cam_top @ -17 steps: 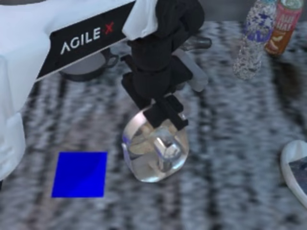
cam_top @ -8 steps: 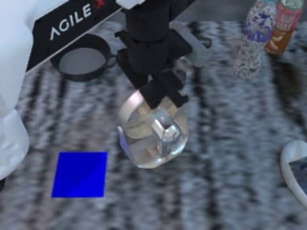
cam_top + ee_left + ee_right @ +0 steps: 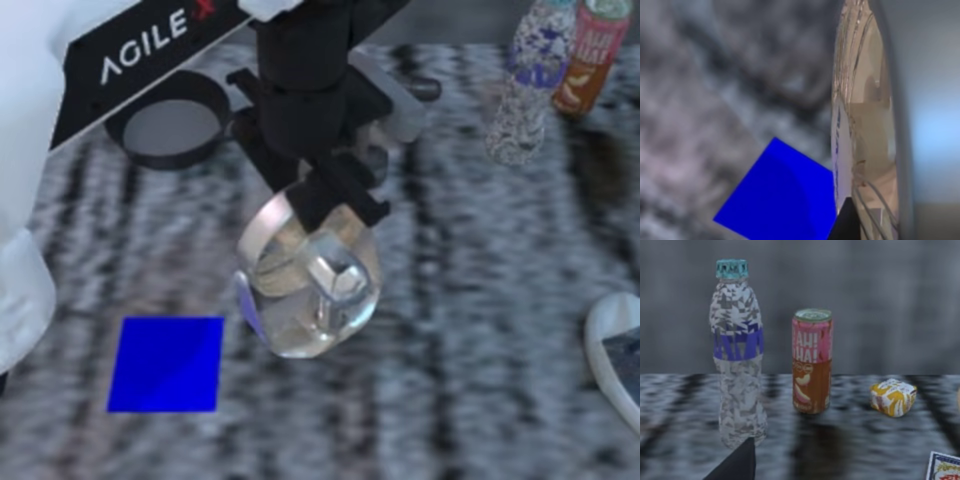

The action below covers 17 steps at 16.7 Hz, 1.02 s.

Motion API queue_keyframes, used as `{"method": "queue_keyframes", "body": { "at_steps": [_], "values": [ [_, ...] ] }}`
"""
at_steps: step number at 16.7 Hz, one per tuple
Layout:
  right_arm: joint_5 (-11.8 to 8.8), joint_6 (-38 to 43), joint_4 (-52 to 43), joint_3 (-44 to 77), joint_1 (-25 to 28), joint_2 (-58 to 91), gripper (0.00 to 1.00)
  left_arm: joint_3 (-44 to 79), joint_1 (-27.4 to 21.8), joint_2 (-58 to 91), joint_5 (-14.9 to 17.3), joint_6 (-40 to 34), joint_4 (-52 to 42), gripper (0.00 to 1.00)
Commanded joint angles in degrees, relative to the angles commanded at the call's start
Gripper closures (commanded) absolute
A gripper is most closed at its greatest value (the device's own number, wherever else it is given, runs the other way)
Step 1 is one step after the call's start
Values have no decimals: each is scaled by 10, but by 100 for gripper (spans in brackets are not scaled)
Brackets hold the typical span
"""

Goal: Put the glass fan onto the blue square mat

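The glass fan (image 3: 305,285) is held tilted by the left gripper (image 3: 335,205), right of the blue square mat (image 3: 167,364); slippage from the smooth rim is risked.

In the top view the left hand (image 3: 335,205) covers the upper rim of the glass fan (image 3: 305,290), and where its fingertips touch the glass is hidden under the black body. The left arm also hides part of the black frying pan (image 3: 168,130). At the right edge a white object (image 3: 612,350) is cut off. The bottle (image 3: 528,85) and the can (image 3: 592,55) lose their tops at the upper edge. In the left wrist view the blue square mat (image 3: 782,200) is cut by the lower edge and partly behind the fan. The right hand is outside the top view.
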Motion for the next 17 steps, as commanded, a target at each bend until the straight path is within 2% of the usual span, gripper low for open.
{"method": "queue_keyframes", "body": {
  "at_steps": [3, 6, 12, 17],
  "values": [
    [0, 0, 0, 0, 0, 0, 0, -34, 8, -21, -15, -90, -16, 100],
    [0, 0, 0, 0, 0, 0, 0, -80, 22, -55, -32, -233, -28, 100],
    [0, 0, 0, 0, 0, 0, 0, -187, 58, -150, -49, -645, -19, 100],
    [0, 0, 0, 0, 0, 0, 0, -286, 91, -233, -36, -989, 25, 100]
  ]
}}
